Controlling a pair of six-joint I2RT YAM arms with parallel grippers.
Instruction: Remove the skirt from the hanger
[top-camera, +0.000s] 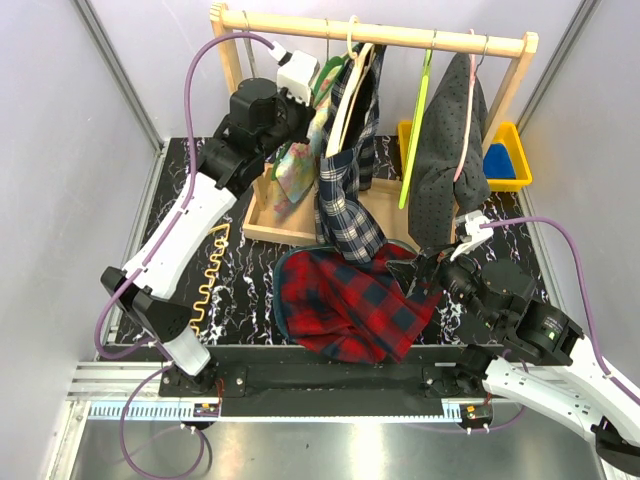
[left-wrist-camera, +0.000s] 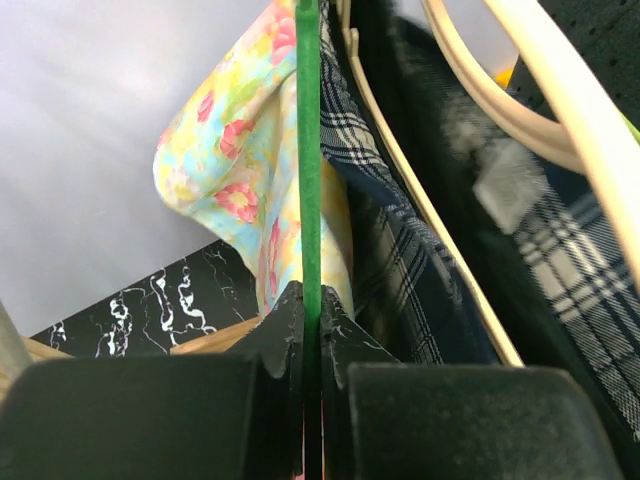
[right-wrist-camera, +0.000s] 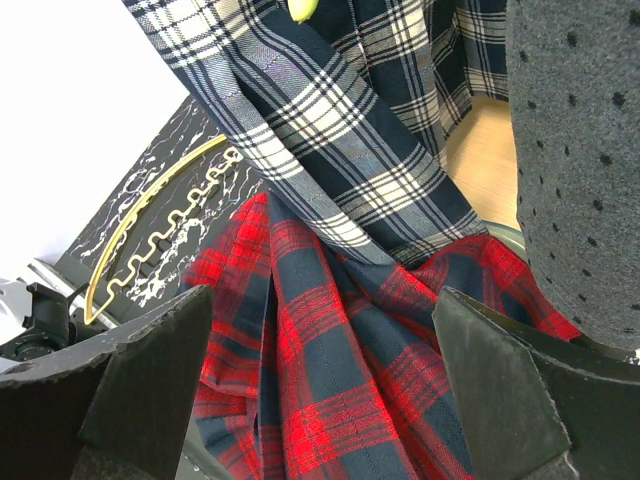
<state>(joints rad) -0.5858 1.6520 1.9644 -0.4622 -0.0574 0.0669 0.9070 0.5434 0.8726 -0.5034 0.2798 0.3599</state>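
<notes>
Top view first: the left gripper (top-camera: 320, 82) is up at the left end of the wooden rack (top-camera: 400, 38), in among the hanging clothes. A floral skirt (top-camera: 295, 165) hangs there, with a navy plaid garment (top-camera: 345, 190) next along the rack and a grey dotted one (top-camera: 445, 160) towards the right end. A red plaid skirt (top-camera: 350, 305) lies crumpled on the surface (top-camera: 180, 190) in front of the rack, off any hanger. The right gripper (top-camera: 428, 268) sits at that skirt's right edge.

Left wrist: the gripper is clamped tight on a thin green hanger (left-wrist-camera: 310, 200), with the floral skirt draped right against it on the left.

Right wrist: the gripper's jaws are spread wide with nothing in them and red plaid between them. Can't tell if it's touching.
</notes>
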